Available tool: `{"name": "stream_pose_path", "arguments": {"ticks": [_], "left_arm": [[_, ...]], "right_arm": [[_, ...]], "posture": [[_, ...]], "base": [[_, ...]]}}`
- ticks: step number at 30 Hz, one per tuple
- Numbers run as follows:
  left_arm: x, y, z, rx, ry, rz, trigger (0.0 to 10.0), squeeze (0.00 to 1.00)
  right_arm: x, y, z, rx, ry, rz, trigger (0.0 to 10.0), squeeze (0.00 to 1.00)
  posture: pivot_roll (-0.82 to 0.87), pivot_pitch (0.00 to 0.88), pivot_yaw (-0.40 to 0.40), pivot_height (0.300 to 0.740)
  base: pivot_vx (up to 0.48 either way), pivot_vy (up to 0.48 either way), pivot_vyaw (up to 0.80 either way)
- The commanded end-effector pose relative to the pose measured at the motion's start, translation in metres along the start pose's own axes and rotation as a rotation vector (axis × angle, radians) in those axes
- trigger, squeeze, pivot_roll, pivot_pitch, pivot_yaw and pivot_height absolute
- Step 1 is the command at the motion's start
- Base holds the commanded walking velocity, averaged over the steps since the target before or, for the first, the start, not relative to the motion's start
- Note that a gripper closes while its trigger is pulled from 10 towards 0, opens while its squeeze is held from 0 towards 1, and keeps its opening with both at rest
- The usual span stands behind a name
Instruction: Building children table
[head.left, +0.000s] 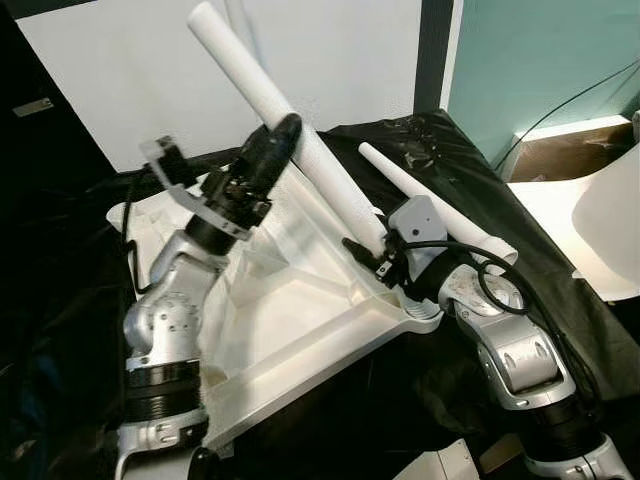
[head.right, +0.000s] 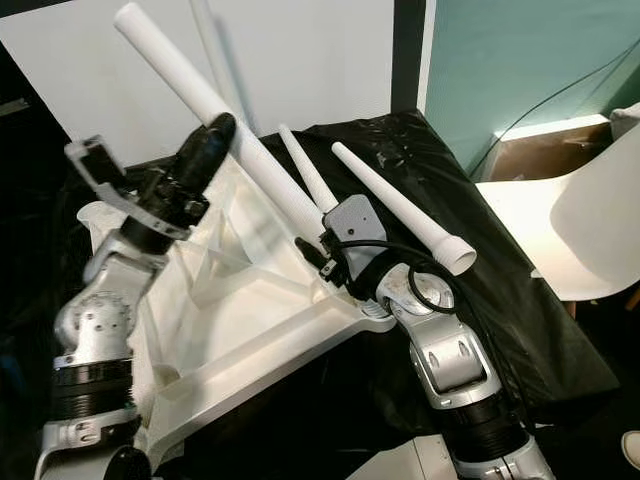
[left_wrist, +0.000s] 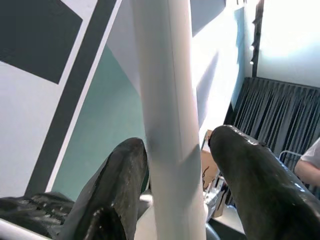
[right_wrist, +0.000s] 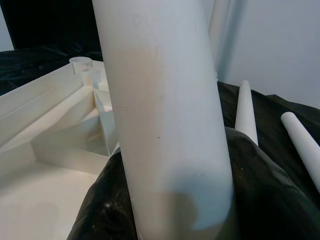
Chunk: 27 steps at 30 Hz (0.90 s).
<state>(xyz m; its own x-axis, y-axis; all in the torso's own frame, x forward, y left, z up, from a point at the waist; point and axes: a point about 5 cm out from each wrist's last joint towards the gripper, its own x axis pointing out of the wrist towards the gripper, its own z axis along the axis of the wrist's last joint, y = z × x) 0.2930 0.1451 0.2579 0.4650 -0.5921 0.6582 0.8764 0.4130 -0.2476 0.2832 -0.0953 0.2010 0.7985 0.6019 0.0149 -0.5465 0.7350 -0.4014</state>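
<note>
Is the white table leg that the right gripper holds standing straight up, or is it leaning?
Leaning. The table leg slants from the tabletop corner up toward the robot's left, with the left gripper open around it midway and the right gripper holding it near its base.

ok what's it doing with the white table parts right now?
Both arms are on one white table leg that stands tilted over the upturned white tabletop. The left gripper is open around it partway up; the right gripper holds it near the bottom, at the tabletop's corner. Two more loose legs lie on the black cloth behind. Whether the leg is seated in its socket can't be seen.
</note>
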Motion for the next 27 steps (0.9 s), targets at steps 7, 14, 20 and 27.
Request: {"name": "stream_pose_path", "arguments": {"ticks": [7,14,20,27], "left_arm": [[0.006,-0.009,-0.003,0.03,0.053,-0.082,10.0,0.0],[0.028,-0.02,0.0,0.037,0.014,-0.123,8.7,0.0],[0.03,-0.022,0.006,0.005,-0.012,-0.143,0.0,0.0],[0.028,-0.02,0.007,0.044,-0.018,-0.136,0.0,0.0]], "right_arm": [[-0.003,0.0,0.004,-0.073,-0.06,-0.028,0.0,0.0],[-0.004,0.007,-0.002,-0.23,-0.041,-0.001,0.0,0.0],[-0.004,0.005,-0.006,-0.262,-0.026,-0.025,7.7,0.0],[0.0,-0.001,-0.001,-0.241,-0.035,-0.063,10.0,0.0]], "posture": [[-0.15,0.0,0.123,0.74],[-0.15,0.0,0.123,0.74],[-0.16,0.0,0.134,0.74],[-0.15,0.0,0.133,0.74]], "base": [[0.0,0.0,0.0],[0.0,0.0,0.0],[0.0,0.0,0.0],[0.0,0.0,0.0]]}}
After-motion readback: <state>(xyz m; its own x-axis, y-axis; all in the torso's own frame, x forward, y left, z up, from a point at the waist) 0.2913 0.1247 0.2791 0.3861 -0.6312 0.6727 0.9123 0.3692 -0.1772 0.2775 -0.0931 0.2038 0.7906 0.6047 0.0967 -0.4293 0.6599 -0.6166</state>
